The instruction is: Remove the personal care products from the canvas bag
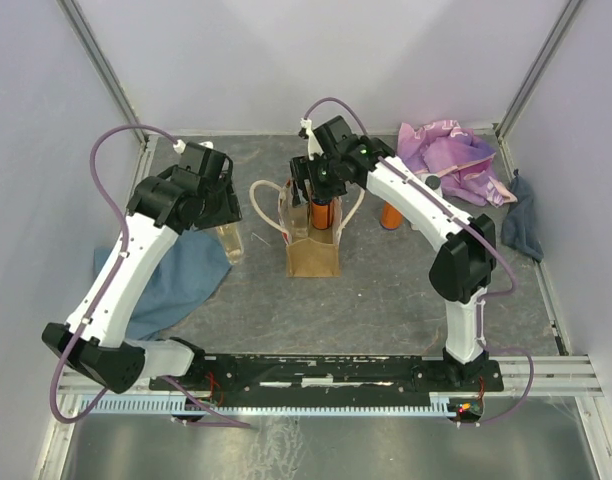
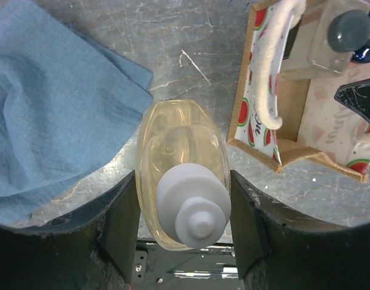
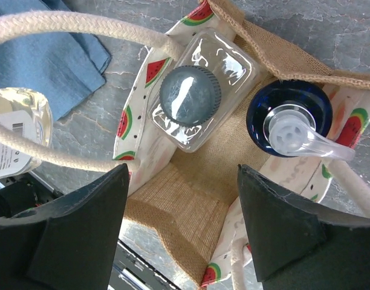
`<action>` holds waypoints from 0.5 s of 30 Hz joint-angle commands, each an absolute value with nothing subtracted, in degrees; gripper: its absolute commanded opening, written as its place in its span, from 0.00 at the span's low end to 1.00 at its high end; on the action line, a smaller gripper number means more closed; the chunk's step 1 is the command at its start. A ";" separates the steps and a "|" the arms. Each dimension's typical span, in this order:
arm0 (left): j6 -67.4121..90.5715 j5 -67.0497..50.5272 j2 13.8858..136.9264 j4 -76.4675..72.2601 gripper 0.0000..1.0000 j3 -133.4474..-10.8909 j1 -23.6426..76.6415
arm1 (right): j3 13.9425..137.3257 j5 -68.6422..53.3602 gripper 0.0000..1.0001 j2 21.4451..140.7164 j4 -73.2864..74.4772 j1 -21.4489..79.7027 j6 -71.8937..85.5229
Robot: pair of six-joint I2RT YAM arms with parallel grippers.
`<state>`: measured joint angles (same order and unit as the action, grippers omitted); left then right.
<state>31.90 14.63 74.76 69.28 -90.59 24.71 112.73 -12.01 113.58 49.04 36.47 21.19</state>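
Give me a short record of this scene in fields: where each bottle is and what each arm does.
In bag: grey-capped bottle, pump bottle
On table: orange bottle
Left gripper: jaws shut on pale bottle, beside bag
Right gripper: jaws open, above bag

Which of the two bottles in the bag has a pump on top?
The dark-blue-topped bottle, with a clear pump nozzle. The clear square bottle beside it has a plain ribbed grey screw cap.
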 commanded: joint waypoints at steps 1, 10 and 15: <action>31.71 14.91 69.88 54.52 0.15 -87.07 23.20 | 116.84 -9.00 0.81 115.32 49.01 37.81 21.04; 32.06 15.29 69.55 39.69 0.14 -74.13 20.09 | 122.02 -1.67 0.82 121.25 49.50 40.66 23.37; 31.83 16.38 70.53 35.02 0.12 -69.90 19.60 | 124.73 5.62 0.83 123.98 50.90 43.08 24.56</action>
